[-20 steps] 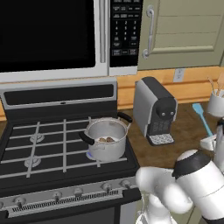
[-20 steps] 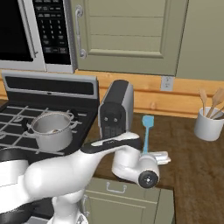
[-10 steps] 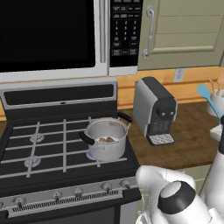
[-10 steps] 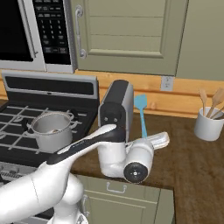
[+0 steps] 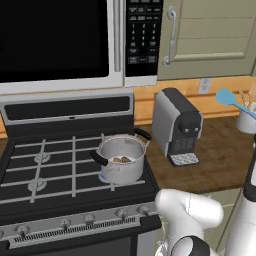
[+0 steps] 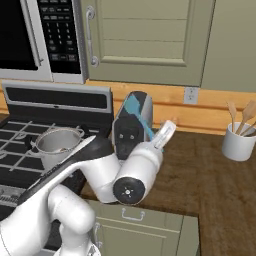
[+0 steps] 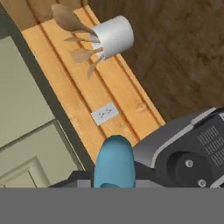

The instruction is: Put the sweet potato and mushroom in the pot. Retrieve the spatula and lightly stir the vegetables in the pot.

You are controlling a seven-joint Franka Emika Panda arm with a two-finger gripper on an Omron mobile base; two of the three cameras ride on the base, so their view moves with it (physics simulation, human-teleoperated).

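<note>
The steel pot (image 5: 121,159) (image 6: 59,142) stands on the stove's right front burner. Brown pieces (image 5: 120,160) lie in it; I cannot tell the sweet potato from the mushroom. My gripper (image 6: 157,140) is shut on the handle of the blue spatula (image 6: 134,107) (image 5: 227,97) (image 7: 114,164). It holds the spatula in the air in front of the coffee machine, blade up. The spatula is well to the right of the pot and above the counter. In the hand view the blade points toward the wall outlet.
A grey coffee machine (image 5: 177,125) (image 6: 131,127) (image 7: 188,153) stands on the wooden counter between stove and spatula. A white utensil cup (image 6: 239,145) (image 7: 113,37) with wooden spoons sits at the back right. Microwave (image 5: 60,40) and cabinets hang overhead.
The arm has raised the spatula off the counter and swung it up and toward the coffee machine. The pot has not moved.
</note>
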